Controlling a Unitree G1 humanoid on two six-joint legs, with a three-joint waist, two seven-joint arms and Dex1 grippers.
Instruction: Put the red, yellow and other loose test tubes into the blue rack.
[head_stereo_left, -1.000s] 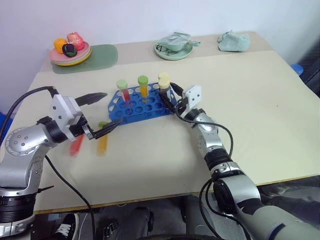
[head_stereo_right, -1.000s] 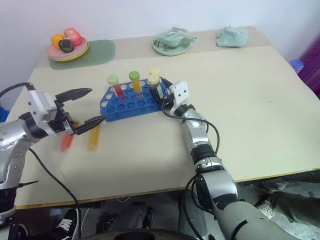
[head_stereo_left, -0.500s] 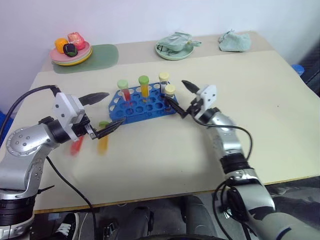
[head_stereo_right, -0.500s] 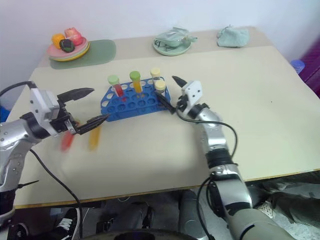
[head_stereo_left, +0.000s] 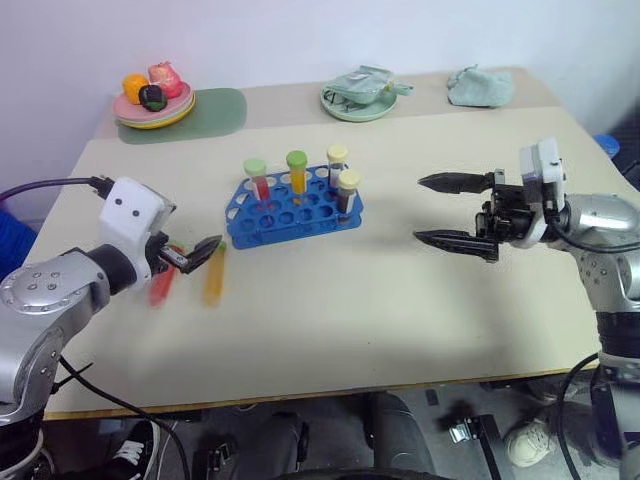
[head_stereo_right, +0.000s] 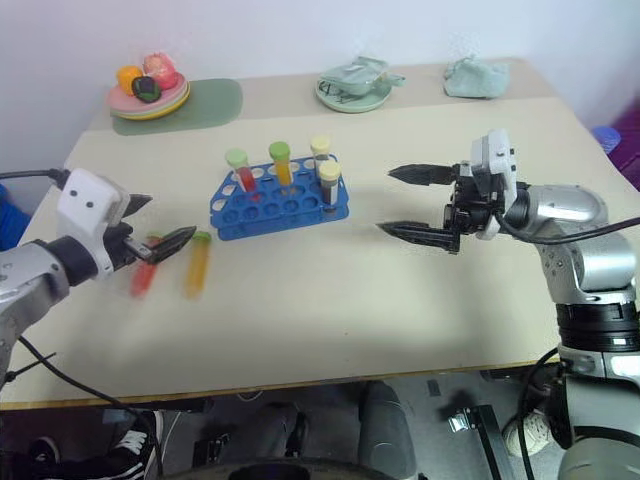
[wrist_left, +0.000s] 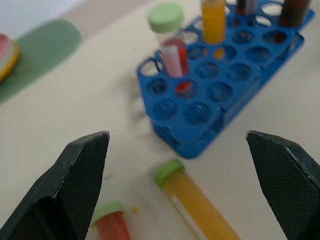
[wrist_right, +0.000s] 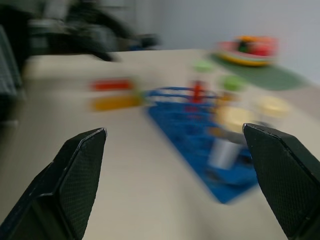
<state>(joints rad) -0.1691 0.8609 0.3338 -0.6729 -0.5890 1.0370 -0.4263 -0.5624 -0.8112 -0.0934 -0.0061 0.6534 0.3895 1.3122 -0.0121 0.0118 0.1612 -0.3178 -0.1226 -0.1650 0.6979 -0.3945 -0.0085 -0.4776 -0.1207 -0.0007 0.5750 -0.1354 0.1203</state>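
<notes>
Now, far left: left gripper (head_stereo_left: 195, 256) well above the table, jaws wide, nothing held. Just beside its tips, red tube (head_stereo_right: 143, 276) and yellow-orange tube (head_stereo_right: 196, 271) lying flat on the table (head_stereo_left: 400, 290), green caps toward the rack, both loose, side by side and close together. Centre: blue rack (head_stereo_left: 293, 210) upright with four tubes standing in it, red one (head_stereo_left: 257, 178), orange one (head_stereo_left: 297, 170), two cream-capped ones (head_stereo_left: 347, 187) at the right end. Back edge: plate of toy fruit (head_stereo_left: 153, 100) on a green mat, pale green dish (head_stereo_left: 360, 95), crumpled cloth (head_stereo_left: 478, 87). Right: right gripper (head_stereo_left: 455, 211) off the table, well apart from the rack, jaws wide, empty.

Risks, as judged: with tubes this close, wide left jaws likely to nudge or catch both; round tubes apt to roll off line when touched; grip on a flat-lying tube needs a turn upright before the hole, so slip or tilted entry could knock standing tubes or shove the light rack.
</notes>
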